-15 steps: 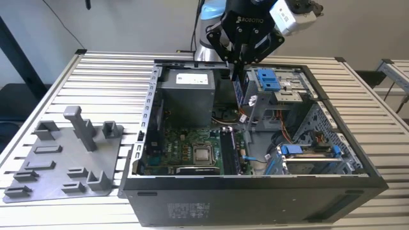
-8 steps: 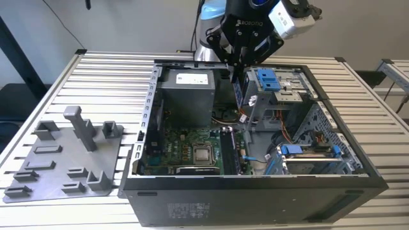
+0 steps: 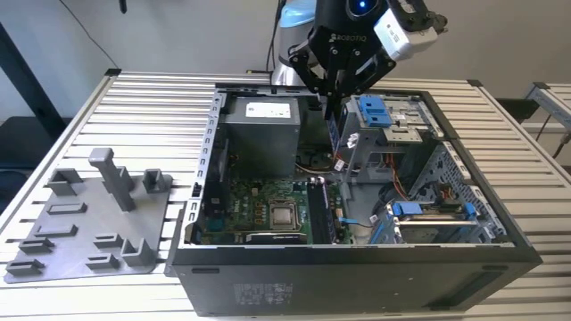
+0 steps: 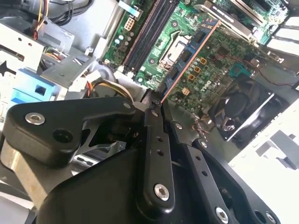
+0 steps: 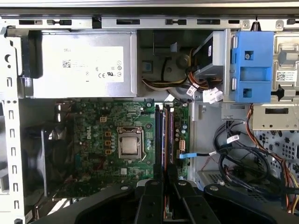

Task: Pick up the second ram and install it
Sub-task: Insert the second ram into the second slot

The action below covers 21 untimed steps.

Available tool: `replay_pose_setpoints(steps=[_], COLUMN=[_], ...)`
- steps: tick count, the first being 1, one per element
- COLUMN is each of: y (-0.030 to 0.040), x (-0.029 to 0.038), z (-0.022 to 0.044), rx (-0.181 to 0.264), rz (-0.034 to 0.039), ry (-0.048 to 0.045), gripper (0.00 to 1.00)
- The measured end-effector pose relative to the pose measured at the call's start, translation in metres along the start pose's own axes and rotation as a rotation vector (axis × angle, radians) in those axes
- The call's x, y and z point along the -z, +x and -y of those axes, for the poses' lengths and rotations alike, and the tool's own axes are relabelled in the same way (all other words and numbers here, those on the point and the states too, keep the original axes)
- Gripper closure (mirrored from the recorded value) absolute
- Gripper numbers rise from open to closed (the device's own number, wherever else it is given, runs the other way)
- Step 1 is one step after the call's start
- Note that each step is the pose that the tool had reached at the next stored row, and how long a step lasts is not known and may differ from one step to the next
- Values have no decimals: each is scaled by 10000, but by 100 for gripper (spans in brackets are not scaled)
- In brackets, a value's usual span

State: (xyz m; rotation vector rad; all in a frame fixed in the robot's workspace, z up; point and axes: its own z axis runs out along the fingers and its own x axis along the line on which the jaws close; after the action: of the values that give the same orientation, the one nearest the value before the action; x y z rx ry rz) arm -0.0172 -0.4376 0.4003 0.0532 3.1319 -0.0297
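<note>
Second ram (image 4: 192, 49), a long thin dark blue-green circuit board with black chips, hangs from the black two-finger gripper (image 3: 328, 93), which is clenched on the board's near edge. In the second wrist view the fingertips (image 4: 152, 112) pinch this stick, and it points away from them toward the green motherboard (image 4: 219, 56). In the exterior view the stick is in the air below the gripper, inside the open black computer case (image 3: 357, 281), and not seated in any slot. Straight ahead of the fingers, in the first wrist view, lie the long black plastic memory sockets (image 5: 163, 133), apart from the board's far edge.

I judge several risks here. The hold is narrow, so the stick may turn in the pinch and arrive tilted. Then the contacts miss the slot, and pressing can bend the board or damage a socket. Just beside the gripper stands the grey metal drive cage (image 3: 357, 152); a small sideways drift may strike it. Whether the socket end clips stand open I cannot tell; closed clips would block the seating.
</note>
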Motion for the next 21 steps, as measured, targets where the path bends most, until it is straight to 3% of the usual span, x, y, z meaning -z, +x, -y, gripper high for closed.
replay_pose_setpoints(steps=[21], y=[2], x=[-170], z=[-12], rx=[-280], rz=[-2], ry=[85], gripper=[86])
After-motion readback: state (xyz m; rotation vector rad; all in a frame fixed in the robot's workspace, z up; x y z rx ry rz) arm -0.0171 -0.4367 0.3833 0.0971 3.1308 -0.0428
